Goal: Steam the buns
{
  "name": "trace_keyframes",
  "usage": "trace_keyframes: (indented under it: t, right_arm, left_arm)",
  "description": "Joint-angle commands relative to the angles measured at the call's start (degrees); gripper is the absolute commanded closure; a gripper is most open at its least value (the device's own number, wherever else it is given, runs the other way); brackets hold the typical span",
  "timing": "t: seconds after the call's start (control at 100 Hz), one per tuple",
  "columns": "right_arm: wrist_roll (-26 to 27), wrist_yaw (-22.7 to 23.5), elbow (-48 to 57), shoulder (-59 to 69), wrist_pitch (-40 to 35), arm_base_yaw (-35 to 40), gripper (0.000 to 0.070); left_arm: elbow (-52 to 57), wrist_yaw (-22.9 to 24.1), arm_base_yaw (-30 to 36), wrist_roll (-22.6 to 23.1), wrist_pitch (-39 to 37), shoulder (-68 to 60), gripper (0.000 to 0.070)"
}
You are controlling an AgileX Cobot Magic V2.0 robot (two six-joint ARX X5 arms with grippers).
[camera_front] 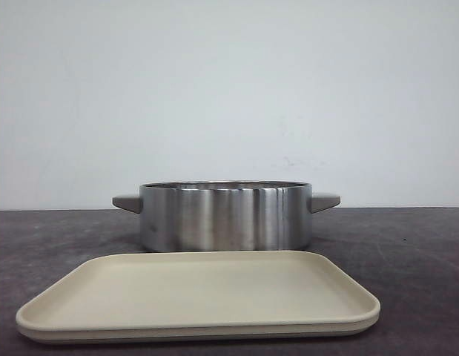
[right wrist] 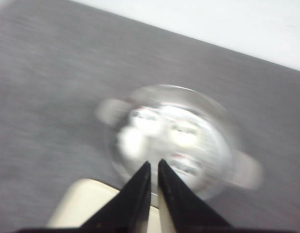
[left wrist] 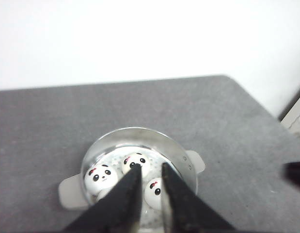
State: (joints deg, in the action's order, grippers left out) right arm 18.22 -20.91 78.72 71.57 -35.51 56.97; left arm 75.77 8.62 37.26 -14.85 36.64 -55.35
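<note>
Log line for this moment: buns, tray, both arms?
buns: in steel pot | tray: bare, in front of pot | left gripper: up high, back from pot, jaws nearly shut, holding nothing | right gripper: up high, back from pot, same

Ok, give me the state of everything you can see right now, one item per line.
Steamer pot: lid off, upright on the table.
Buns: inside the pot, at least three visible.
Tray: empty, flat in front of the pot.
Left hand: nearly closed, holding nothing.
Right hand: nearly closed, holding nothing.
</note>
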Motion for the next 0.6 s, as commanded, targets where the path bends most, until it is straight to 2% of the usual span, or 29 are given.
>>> trace_keyframes:
  t: [0.0,0.08,0.17,0.59]
  right_arm:
    - [-1.42,3.63,-5.62,0.15,11.28,1.55,0.0684]
    - [-4.09,8.96,-11.30,-0.11,20.83,2.71,0.0684]
    - [-6.14,12.87,-14.84,0.22,26.80,3.76,0.0684]
    - [-6.29,13.35,-15.02,1.05,26.49,4.24,0.0684]
  left_arm:
    - [-0.79,0.02,0.37,0.76,1.64,3.02,0.0700]
    - [-2.14,0.15,0.37,0.94,3.30,7.08,0.0700]
    - [-2.95,0.90,0.37,0.90,5.07,10.34,0.0700]
    - [-2.91,0.81,0.37,0.83,7.50,14.73,0.0700]
